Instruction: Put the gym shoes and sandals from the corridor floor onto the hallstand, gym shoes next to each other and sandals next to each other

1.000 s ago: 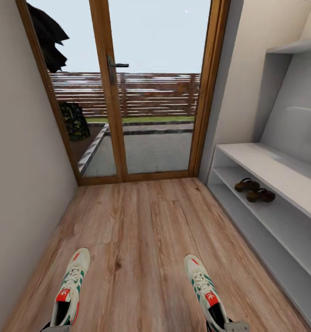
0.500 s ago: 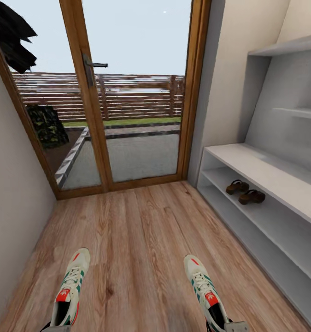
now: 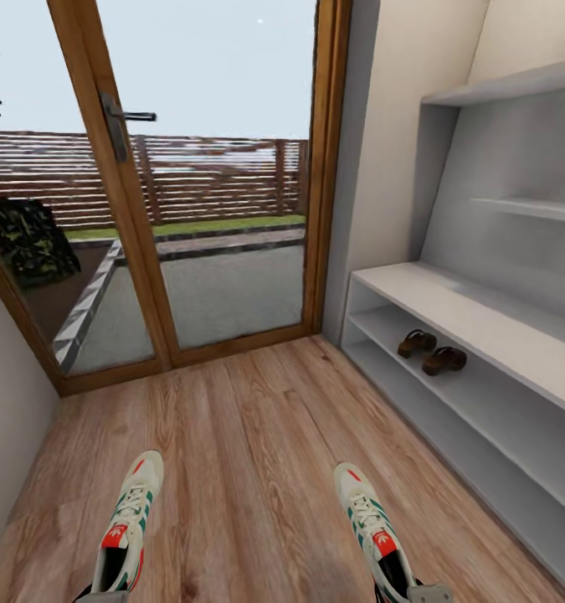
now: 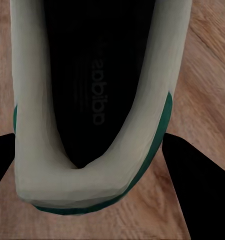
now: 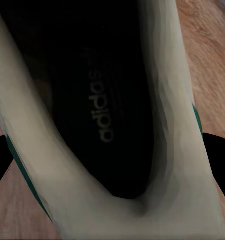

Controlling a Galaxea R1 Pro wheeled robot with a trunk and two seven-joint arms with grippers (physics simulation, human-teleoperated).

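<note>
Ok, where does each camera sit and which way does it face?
Head: high, facing down the corridor toward the glass door; sandals on the hallstand; gripper tips at the bottom edge.
Left wrist: above the left gym shoe, dark fingers flanking its heel.
Right wrist: above the right gym shoe.
Shared: both shoes, wood floor.

Brand lettering inside the shoes
"adidas" reads on the dark insole of the right-hand gym shoe [image 5: 105, 107]; the left-hand gym shoe [image 4: 95, 105] carries similar lettering, only partly legible.
</note>
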